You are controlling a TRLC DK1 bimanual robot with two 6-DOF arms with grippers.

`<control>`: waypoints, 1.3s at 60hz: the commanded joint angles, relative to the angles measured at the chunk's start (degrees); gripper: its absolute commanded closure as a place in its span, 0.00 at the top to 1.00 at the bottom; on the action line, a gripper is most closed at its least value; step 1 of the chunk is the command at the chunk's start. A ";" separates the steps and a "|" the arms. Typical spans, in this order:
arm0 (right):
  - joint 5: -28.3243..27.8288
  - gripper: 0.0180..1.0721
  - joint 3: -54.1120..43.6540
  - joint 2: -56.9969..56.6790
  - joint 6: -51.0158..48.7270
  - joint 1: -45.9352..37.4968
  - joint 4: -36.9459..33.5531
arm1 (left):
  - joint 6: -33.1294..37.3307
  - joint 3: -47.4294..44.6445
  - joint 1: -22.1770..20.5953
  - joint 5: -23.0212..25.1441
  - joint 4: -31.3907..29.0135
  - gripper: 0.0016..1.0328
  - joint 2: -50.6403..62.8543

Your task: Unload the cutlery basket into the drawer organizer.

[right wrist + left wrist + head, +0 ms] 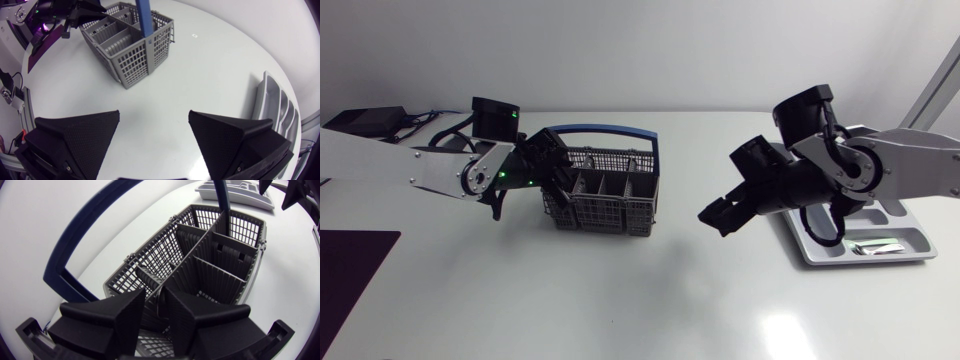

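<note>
The grey cutlery basket [605, 195] with a blue handle [610, 130] stands left of the table's middle. My left gripper [558, 170] is at its left end, lowered over the end compartment. In the left wrist view this gripper [156, 297] has a dark utensil piece [161, 305] standing in it, and the other compartments [220, 275] look bare. My right gripper [715, 215] hangs open over bare table between the basket and the grey drawer organizer [910, 255]. Nothing lies between its fingers [154, 120]. Some cutlery [875, 247] lies in the organizer.
A dark mat [350, 270] covers the table's front left corner. A black box [365, 120] with cables sits at the back left. The organizer [275, 107] lies beside the right gripper, and the basket [127, 47] ahead of it.
</note>
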 commanded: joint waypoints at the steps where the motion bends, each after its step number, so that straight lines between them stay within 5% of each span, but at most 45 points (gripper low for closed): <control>1: 0.13 0.94 -0.29 0.31 1.97 1.75 0.37 | 1.64 0.88 -0.66 -0.17 0.10 0.24 1.66; 17: 1.10 0.94 0.67 1.54 2.94 4.39 0.99 | 1.73 -0.70 -0.75 -0.08 2.38 0.06 1.57; 52: 2.85 0.94 0.76 1.54 3.64 8.87 0.63 | 4.01 -16.70 -3.30 -0.35 16.09 0.03 -13.20; 78: 4.08 0.94 0.23 -1.89 4.26 13.09 0.28 | 1.82 -23.55 -7.52 -7.11 26.20 0.04 -31.22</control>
